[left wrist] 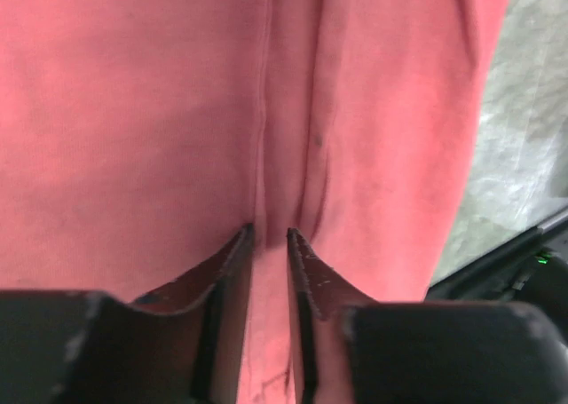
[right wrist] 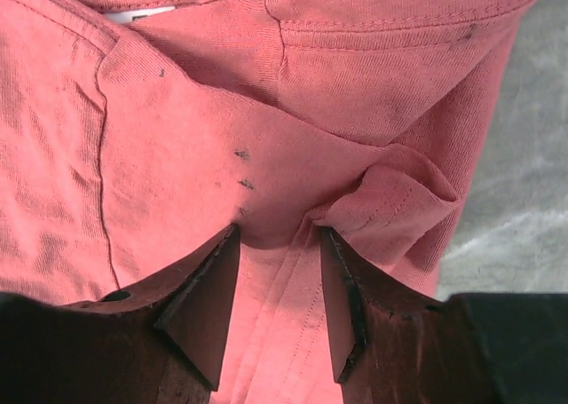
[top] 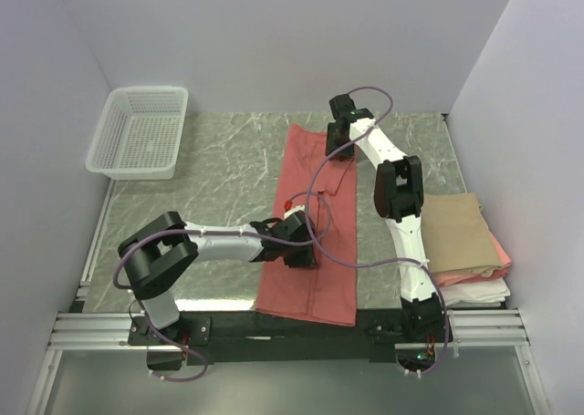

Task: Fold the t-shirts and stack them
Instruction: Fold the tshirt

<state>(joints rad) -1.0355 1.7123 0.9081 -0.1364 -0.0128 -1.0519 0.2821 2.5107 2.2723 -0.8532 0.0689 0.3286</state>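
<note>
Marble-patterned table [top: 228, 164] carries salmon-red shirt [top: 306, 292], folded shirts [top: 470, 251], basket [top: 140, 132].

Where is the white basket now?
In the top view the white basket stands at the far left of the table, left of the red shirt and apart from it.

Salmon-red t-shirt [top: 310, 242]: soft matt knit cloth, fine ribbed weave, stitched hems, a few dark specks, creased. Tan t-shirt [top: 461, 233], pink t-shirt [top: 497, 251], white t-shirt [top: 479, 292]: matt folded cloth, smooth. Mesh basket [top: 141, 132]: white plastic, perforated, slight sheen. Tabletop [top: 219, 160]: grey-green marble-look surface, veined, smooth, reflective near front edge. Left pincer [left wrist: 269, 237] and right pincer [right wrist: 278, 235]: fingers of black hard plastic, scuffed, dull. Arm shells white glossy plastic with black joints; cables purple, rubbery. Front rail [top: 91, 328]: bare aluminium extrusion, brushed. Walls matt white.
</note>
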